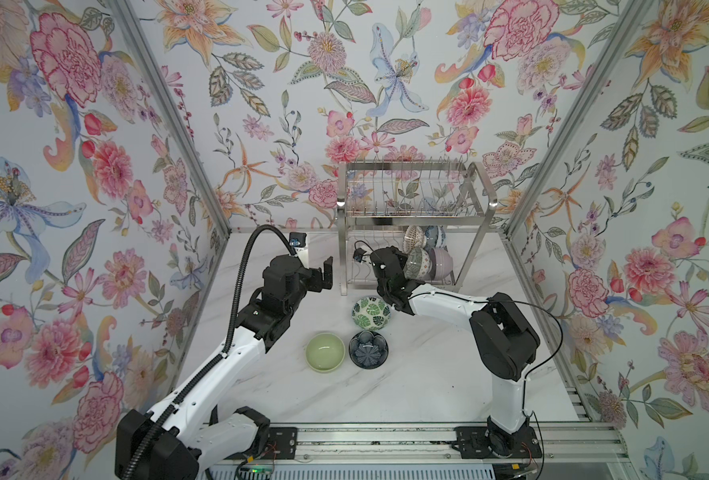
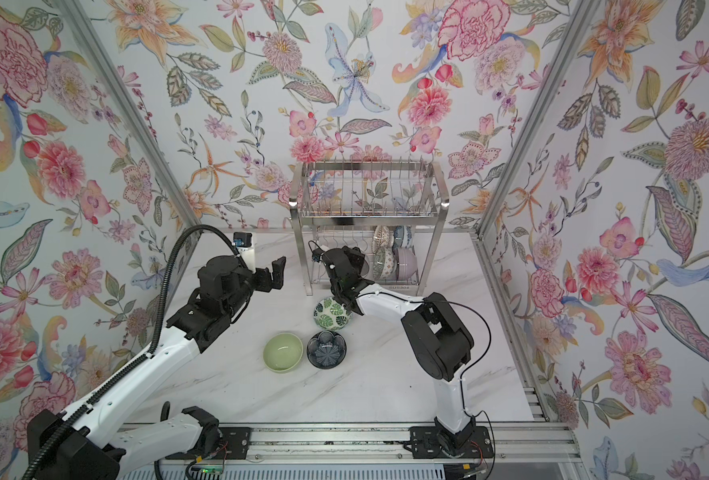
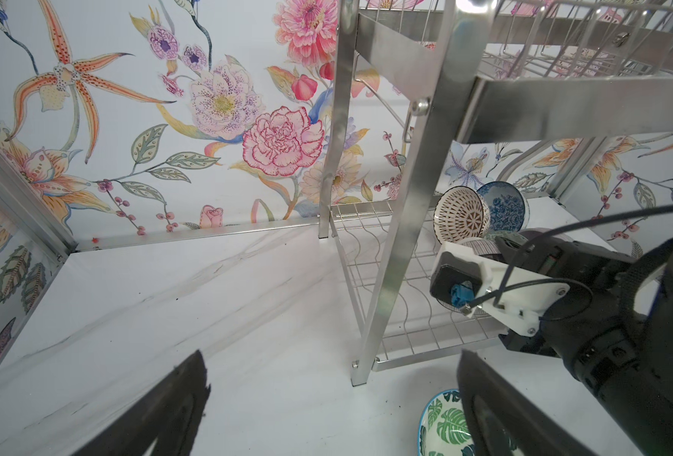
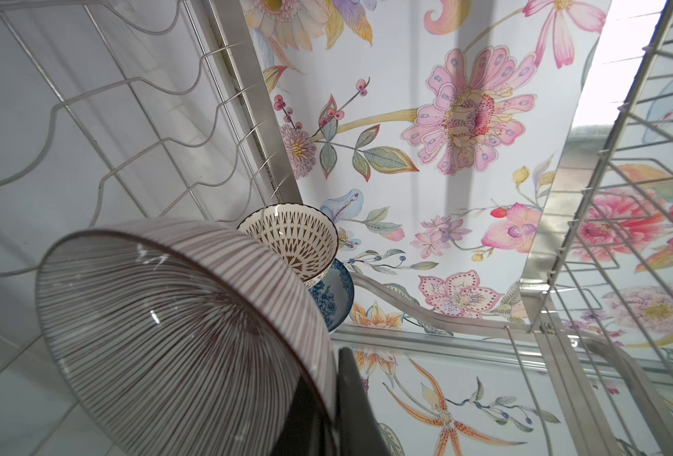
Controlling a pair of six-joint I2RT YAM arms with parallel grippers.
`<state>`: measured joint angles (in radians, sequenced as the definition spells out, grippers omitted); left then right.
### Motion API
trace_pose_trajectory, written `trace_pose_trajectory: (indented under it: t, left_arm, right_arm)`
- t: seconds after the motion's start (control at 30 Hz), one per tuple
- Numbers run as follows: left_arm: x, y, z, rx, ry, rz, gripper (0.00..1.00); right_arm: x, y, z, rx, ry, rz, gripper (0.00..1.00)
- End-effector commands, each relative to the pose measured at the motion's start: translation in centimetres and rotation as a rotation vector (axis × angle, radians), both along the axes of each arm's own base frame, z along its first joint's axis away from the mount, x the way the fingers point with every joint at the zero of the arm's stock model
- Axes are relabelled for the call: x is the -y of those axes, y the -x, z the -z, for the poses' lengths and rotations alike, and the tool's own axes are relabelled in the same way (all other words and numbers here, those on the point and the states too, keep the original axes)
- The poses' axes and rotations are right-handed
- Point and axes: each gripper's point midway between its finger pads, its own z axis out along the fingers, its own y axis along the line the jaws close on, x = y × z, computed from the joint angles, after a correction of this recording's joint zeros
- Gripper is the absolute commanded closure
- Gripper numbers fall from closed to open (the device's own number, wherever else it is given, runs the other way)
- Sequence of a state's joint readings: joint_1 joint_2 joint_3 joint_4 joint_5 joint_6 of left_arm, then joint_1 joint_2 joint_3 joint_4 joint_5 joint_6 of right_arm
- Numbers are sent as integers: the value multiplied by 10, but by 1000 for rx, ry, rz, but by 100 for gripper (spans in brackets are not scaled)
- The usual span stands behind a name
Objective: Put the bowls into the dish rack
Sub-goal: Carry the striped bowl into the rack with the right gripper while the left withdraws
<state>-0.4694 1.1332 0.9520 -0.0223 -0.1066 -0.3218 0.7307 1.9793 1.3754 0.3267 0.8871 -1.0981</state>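
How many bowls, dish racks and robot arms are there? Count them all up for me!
small round ceramic bowls: 8
shiny two-tier steel wire dish rack: 1
black-and-white robot arms: 2
Total: 11

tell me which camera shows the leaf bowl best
A top view: the leaf bowl shows nearly whole, pattern and all, upright on the table in front of the rack. The left wrist view catches only a slice of it at the picture's edge; the right wrist view misses it.
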Motion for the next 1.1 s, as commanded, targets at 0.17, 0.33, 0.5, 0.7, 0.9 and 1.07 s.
trace_pose_trajectory:
  t: [0.17,0.33,0.5,0.7,0.9,1.07]
  left_arm:
    - [6,-9,-15,35,-51,38,1]
    - [11,-16,-14,50,-72,58,1]
    - [14,-22,-15,60,-82,76,1]
    - [9,-25,-13,55,-81,71,1]
    - [10,-27,-12,45,-85,75,1]
    - [11,-29,-11,35,-90,80,1]
  right_arm:
    - [8,-34,-45,162,-68,104,100]
    - [13,-55,-41,183,-28,138,100]
    - [10,-70,-36,188,-21,151,100]
    - [24,-93,-22,185,-12,189,100]
    - [24,-111,-13,184,-19,207,100]
    - [22,-121,-4,183,-23,215,100]
